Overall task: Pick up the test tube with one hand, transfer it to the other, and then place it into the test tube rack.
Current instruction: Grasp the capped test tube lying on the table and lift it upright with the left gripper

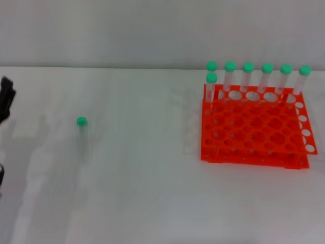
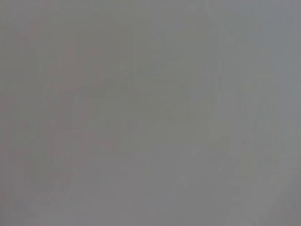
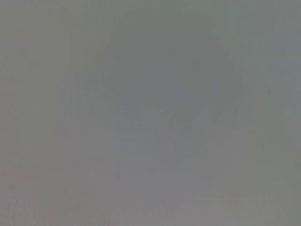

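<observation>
The head view alone shows the scene. The test tube [image 1: 82,133] lies on the white table [image 1: 152,193], green cap toward the far side, well apart from the orange test tube rack [image 1: 254,129] on the right. Seven other green-capped tubes [image 1: 256,79] stand upright along the rack's far edge. The left gripper [image 1: 6,99] shows only as a black part at the left edge, clear of the tube; whether its jaws are apart or together cannot be told. The right gripper is out of view. Both wrist views show only plain grey.
</observation>
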`<state>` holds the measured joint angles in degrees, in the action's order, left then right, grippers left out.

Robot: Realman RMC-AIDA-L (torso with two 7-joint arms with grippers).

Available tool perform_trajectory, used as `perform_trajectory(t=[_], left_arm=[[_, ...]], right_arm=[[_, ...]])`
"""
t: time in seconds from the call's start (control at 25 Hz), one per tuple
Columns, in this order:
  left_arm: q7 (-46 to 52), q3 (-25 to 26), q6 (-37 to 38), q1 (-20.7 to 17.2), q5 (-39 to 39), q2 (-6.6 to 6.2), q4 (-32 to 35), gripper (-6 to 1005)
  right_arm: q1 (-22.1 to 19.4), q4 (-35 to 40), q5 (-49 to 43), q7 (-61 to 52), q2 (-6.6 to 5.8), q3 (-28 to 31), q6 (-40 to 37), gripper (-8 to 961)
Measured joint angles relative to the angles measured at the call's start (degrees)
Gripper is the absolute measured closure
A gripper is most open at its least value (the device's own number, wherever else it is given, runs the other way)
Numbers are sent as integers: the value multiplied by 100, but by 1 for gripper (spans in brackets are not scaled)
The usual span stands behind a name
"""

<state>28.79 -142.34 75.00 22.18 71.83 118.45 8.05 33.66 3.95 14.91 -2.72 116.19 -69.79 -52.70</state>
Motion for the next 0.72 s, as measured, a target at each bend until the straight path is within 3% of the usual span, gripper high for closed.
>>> perform_trajectory(t=[0.16,0.32,0.44,0.56,0.6,0.64,0.72], left_arm=[[1891,-13,12,457,-344,-90,-693,120],[3991,-78,50,878,-1136,-342,-1488,120],[5509,-659,242,1198,-1678,-601,-2162,120],[7242,-1830,562,1496,-2151,-795,-3106,120],[7667,-2033,754,1601,-2423,-840,-3438,120],[8502,-2124,1273,1812,-3183,-923,-4206,120],[8717,-2124,1411,1873,-3389,-941,-4427,120]], right_arm=[[1,-6,-6,-7,0,0,1,129],[0,-8,-6,-14,-5,1,3,129],[0,-9,-9,-18,-9,-31,-1,129],[0,-9,-14,-19,-9,-81,-8,129],[0,-8,-12,-21,-8,-92,-16,129],[-1,-8,-15,-23,-6,-113,-34,129],[-7,-8,-13,-26,-4,-171,-64,129]])
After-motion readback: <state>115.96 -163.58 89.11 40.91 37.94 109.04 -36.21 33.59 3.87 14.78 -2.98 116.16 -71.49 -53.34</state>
